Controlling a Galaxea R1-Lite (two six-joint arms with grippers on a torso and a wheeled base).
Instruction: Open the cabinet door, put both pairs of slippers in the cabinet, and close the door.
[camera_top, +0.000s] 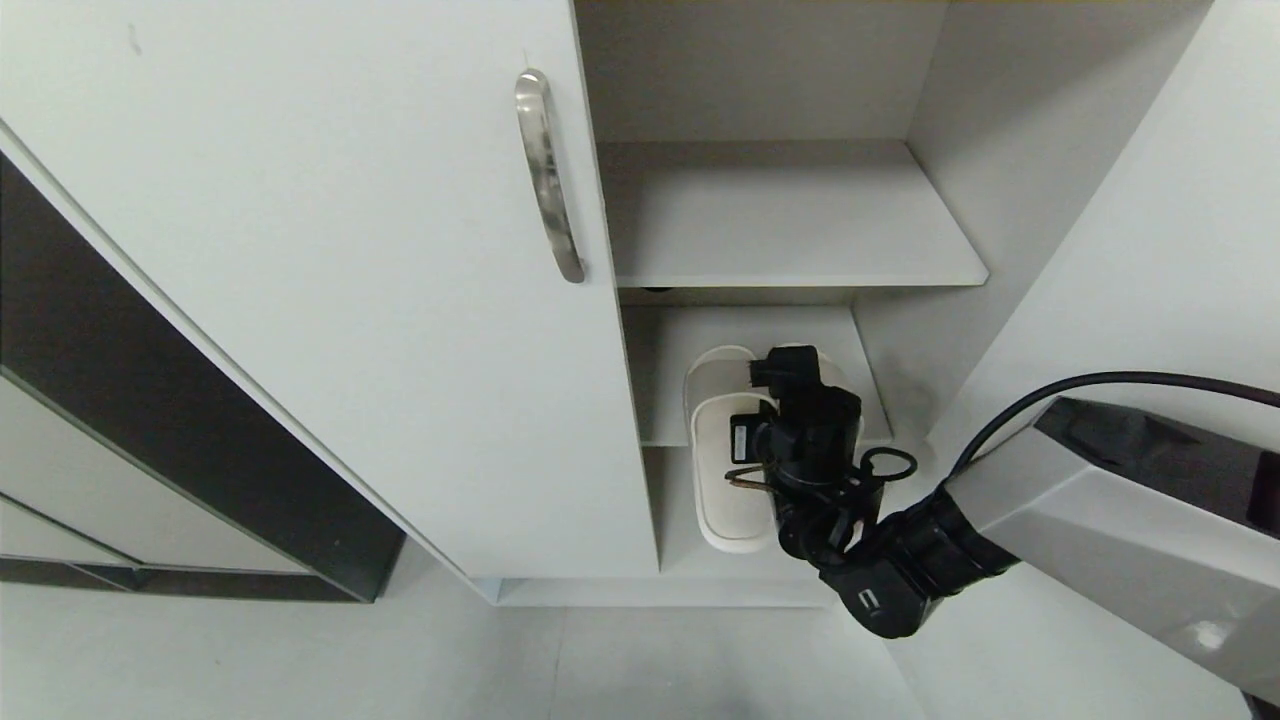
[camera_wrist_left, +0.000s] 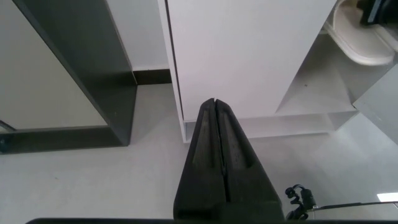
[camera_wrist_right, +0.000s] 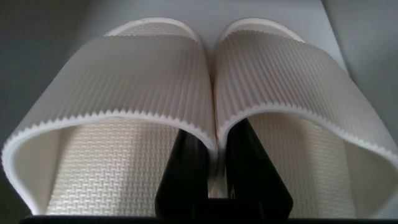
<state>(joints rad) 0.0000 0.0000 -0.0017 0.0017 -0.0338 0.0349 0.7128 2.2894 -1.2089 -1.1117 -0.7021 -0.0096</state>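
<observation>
Cabinet (camera_top: 1000, 120) stands open on the right, the right tool (camera_top: 790, 370) clamped on a white pair of slippers (camera_top: 725, 480) overhanging the lower shelf's (camera_top: 660, 400) front edge, and the left tool (camera_wrist_left: 215, 109) pinched closed above the floor (camera_wrist_left: 124, 180).

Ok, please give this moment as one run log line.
right tool: shut on white slippers, toes over lower shelf | left tool: shut, above floor | right cabinet door: open
</observation>
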